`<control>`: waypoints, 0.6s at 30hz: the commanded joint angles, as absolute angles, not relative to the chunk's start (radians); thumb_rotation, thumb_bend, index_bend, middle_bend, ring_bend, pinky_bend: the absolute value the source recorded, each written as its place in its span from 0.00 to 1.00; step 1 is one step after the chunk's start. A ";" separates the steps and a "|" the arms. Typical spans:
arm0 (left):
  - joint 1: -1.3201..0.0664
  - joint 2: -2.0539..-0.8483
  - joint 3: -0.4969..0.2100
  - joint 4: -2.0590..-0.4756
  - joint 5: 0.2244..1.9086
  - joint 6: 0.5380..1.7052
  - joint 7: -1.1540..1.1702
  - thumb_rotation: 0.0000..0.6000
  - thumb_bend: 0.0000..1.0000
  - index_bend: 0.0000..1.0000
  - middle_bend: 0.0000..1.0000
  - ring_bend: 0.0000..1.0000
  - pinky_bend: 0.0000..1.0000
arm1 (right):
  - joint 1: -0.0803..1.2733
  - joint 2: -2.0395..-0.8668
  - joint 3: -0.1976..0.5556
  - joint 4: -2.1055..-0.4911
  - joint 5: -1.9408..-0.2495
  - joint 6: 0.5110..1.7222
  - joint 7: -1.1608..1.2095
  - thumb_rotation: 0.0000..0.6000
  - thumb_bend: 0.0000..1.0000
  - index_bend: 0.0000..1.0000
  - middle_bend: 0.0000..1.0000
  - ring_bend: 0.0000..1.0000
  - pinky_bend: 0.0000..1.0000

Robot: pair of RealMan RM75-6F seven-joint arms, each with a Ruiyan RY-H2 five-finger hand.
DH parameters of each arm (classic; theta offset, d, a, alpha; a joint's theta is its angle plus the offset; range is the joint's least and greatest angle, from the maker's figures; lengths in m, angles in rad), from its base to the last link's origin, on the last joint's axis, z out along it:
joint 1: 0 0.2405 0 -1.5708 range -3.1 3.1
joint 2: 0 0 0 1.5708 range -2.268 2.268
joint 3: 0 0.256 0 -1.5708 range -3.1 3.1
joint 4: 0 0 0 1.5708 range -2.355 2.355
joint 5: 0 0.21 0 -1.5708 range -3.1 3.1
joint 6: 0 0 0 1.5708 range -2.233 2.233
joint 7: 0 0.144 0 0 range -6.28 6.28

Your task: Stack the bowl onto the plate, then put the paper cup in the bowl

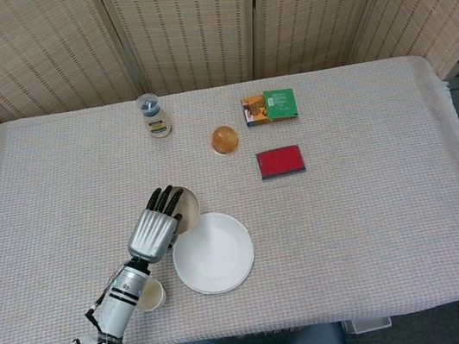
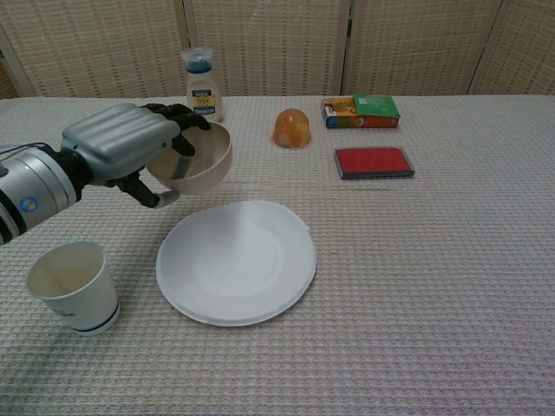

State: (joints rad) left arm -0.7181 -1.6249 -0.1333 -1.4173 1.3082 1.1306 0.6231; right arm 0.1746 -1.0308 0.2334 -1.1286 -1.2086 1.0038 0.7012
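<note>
My left hand (image 2: 130, 147) (image 1: 155, 228) grips the cream bowl (image 2: 201, 162) (image 1: 185, 208) by its rim, fingers inside and thumb underneath. It holds the bowl in the air, tilted, just beyond the far-left edge of the white plate (image 2: 236, 260) (image 1: 213, 251). The plate lies flat on the table with nothing on it. A paper cup (image 2: 74, 287) (image 1: 153, 296) stands upright near the front left; in the head view my forearm partly covers it. My right hand appears in neither view.
At the back stand a small jar with a blue lid (image 2: 199, 82), an orange dome-shaped object (image 2: 292, 128), a green and orange box (image 2: 361, 111) and a flat red case (image 2: 374, 162). Woven screens close off the far side. The table's cloth (image 2: 451, 286) extends to the right.
</note>
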 commanded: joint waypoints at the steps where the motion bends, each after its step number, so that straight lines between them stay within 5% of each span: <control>1: -0.700 -1.613 -0.124 -1.478 1.293 1.156 0.679 1.00 0.36 0.65 0.13 0.00 0.14 | 0.173 -1.032 0.232 -1.131 -1.214 1.014 0.702 1.00 0.17 0.09 0.09 0.00 0.00; 18: -0.637 -1.639 -0.078 -1.652 1.266 1.249 0.859 1.00 0.36 0.65 0.14 0.00 0.14 | 0.150 -1.018 0.235 -1.167 -1.214 1.063 0.689 1.00 0.17 0.08 0.09 0.00 0.00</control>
State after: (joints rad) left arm -0.6402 -1.6357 -0.0814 -1.6484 1.2649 1.2459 0.8556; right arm 0.1513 -1.0191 0.2346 -1.1660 -1.2131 1.0609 0.6871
